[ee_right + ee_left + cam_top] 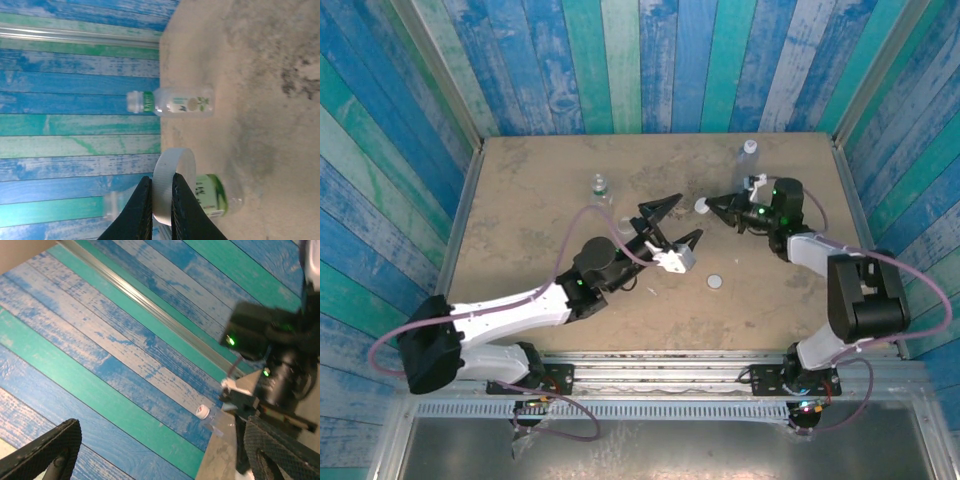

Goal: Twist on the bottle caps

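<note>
1 cap (pixel 175 162) is held edge-on in the right gripper (pixel 161 187); it should be levelled over the bottle (pixel 221 194) just behind before being twisted.

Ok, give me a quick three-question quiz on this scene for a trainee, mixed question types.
1. True or false: the left claw is open and holds nothing.
2. The right claw grips: A a bottle, B a white cap, C nothing.
3. Fill in: a loose cap lies on the ____.
Key: 1 true; 2 B; 3 table.
</note>
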